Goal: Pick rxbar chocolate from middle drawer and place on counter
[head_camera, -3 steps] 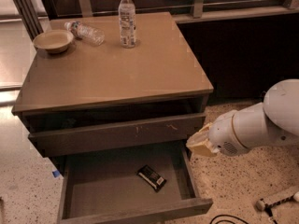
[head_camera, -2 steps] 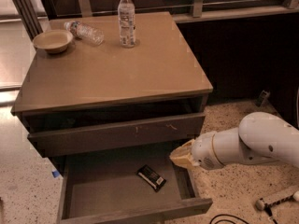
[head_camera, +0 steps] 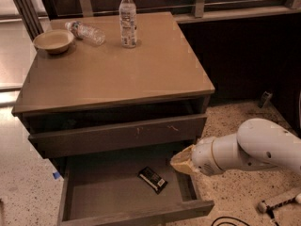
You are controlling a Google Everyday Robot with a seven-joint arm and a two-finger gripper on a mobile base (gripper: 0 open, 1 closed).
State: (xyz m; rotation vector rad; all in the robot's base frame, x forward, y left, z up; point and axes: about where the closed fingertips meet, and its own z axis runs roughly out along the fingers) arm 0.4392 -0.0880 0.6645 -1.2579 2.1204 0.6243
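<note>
Counts: one bowl, two water bottles, one bar, one gripper, two drawers showing.

One bowl (head_camera: 53, 40) is sitting at the 10 o'clock corner of the counter (head_camera: 117, 79), close to the left edge. Just right of it, one clear water bottle (head_camera: 87, 32) is lying on its side, cap pointing toward the bowl. The second water bottle (head_camera: 128, 19) is standing upright at about 12 o'clock, near the back edge. The rest of the counter top - centre, front and right side - is lying bare out to its thin overhanging edge.

Under the top, the scratched drawer front (head_camera: 117, 134) is sticking out slightly. Below it the middle drawer (head_camera: 94, 194) is standing pulled well out, its floor open on the left and centre. A small blue scrap (head_camera: 56, 175) is lying on the floor by the drawer's left side.

The rxbar chocolate (head_camera: 152, 179) is lying flat on the drawer floor at about 4 o'clock from the floor's centre, angled, apart from the right wall and the front wall.

The gripper (head_camera: 181, 161) is hanging at 2 o'clock from the bar, at the drawer's right wall, near the bar but not touching it - it is clenched. The white arm (head_camera: 254, 149) is reaching in from 3 o'clock over the speckled floor (head_camera: 235, 192).
</note>
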